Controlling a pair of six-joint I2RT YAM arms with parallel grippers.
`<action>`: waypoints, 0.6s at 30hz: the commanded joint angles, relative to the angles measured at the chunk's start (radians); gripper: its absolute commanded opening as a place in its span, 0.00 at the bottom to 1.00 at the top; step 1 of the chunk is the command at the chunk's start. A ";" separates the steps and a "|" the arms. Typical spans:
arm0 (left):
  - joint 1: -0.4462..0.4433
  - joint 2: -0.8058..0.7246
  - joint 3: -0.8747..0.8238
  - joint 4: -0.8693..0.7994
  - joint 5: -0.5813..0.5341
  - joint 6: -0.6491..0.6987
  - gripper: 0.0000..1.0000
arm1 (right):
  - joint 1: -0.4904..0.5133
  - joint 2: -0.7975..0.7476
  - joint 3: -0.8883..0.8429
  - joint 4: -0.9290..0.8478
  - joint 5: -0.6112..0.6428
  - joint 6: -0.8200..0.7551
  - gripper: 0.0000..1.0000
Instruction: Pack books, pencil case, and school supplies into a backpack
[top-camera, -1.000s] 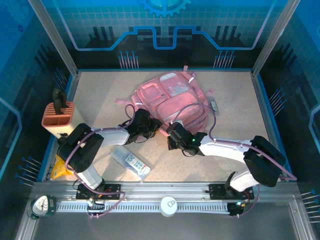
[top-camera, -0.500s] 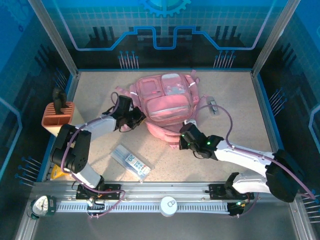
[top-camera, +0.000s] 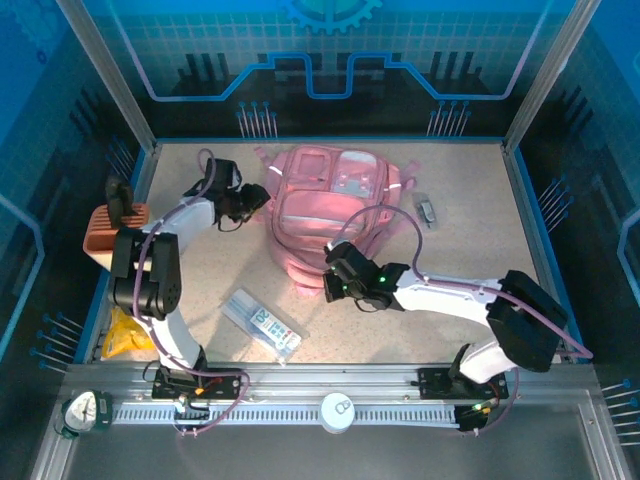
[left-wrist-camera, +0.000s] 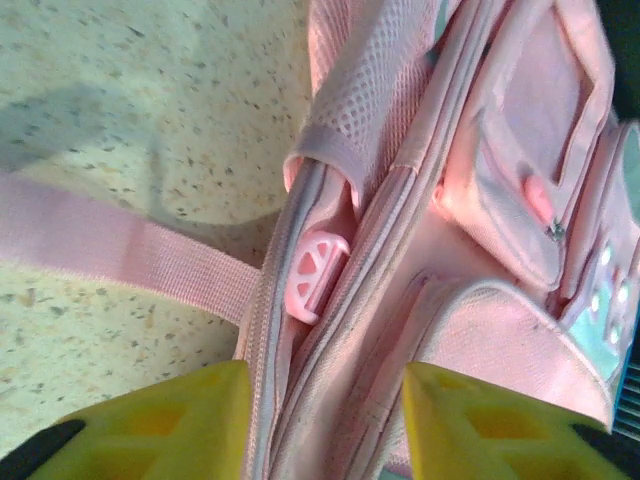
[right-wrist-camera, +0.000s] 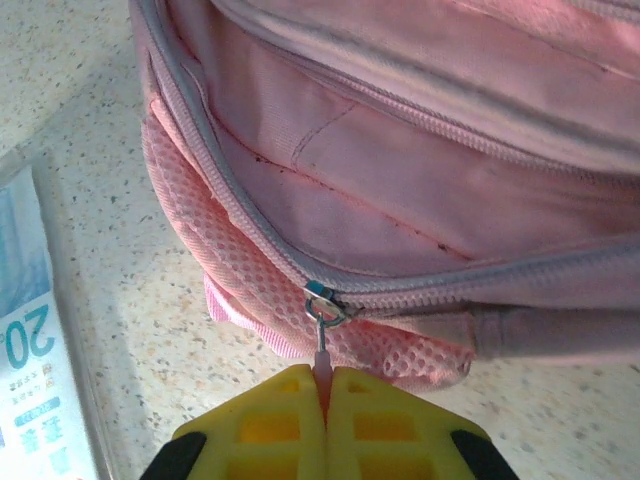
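Pink backpack (top-camera: 335, 205) lies at the far middle of the table (top-camera: 470, 250), front panels up. At its near end the right gripper (right-wrist-camera: 326, 385) is pressed together on the zip pull (right-wrist-camera: 321, 345). The left gripper (left-wrist-camera: 325, 400) hangs at the bag's far left edge, fingers spread, clamping nothing. The pencil case (top-camera: 262, 324) lies near left, apart from the bag.

- Reaches far forward with the left arm (top-camera: 150, 270), wrist bent to point rightward.
- Holds the left gripper (left-wrist-camera: 325, 385) with its yellow fingers (left-wrist-camera: 150, 425) spread well apart.
- Stretches the right arm (top-camera: 450, 295) low and leftward from a raised elbow.
- Pinches a thin zip pull (right-wrist-camera: 322, 352) with the right gripper (right-wrist-camera: 327, 385), fingers pressed together.
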 joint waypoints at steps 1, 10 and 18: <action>-0.017 -0.102 -0.104 0.004 0.029 -0.036 0.49 | 0.024 0.024 0.028 -0.005 0.002 0.011 0.00; -0.253 -0.357 -0.464 0.190 -0.045 -0.403 0.53 | 0.026 0.014 -0.012 -0.002 0.003 0.006 0.00; -0.435 -0.419 -0.550 0.189 -0.240 -0.645 0.57 | 0.030 0.029 -0.014 0.006 0.030 0.006 0.00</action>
